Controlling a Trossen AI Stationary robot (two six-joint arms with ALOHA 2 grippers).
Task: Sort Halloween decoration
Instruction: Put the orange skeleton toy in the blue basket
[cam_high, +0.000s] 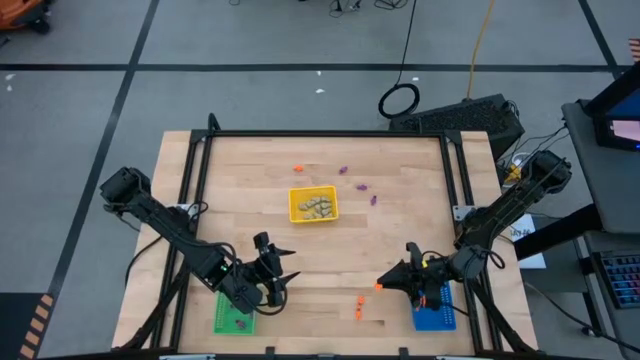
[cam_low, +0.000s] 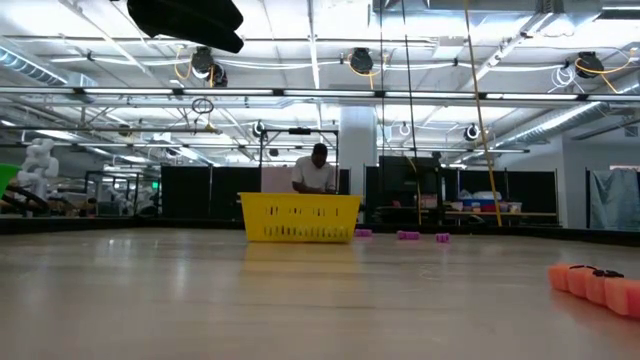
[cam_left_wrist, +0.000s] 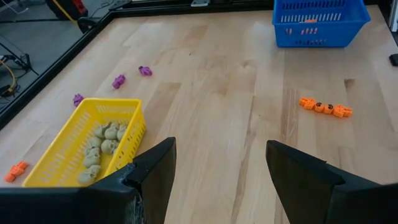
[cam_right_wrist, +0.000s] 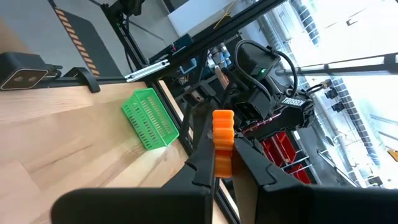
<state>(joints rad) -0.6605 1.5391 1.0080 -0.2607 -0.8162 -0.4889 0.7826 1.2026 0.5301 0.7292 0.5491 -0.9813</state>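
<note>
Orange trinket (cam_right_wrist: 222, 142) pinched upright; beige ones (cam_high: 316, 207) heaped; purple ones (cam_high: 360, 185) scattered.

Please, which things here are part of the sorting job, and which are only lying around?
Part of the job:
- orange trinket shut in the right gripper
- orange trinkets on the table
- purple trinkets
- beige trinkets in the yellow tray
- green tray, blue tray

Lying around:
- black cable loop on the floor

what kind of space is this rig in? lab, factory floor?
Most likely a large robotics lab or workshop hall. The low view shows a high open ceiling with exposed pipes and cable runs, dark partitioned work bays and a person at a bench. The high view shows grey taped floor around the wooden table.
</note>
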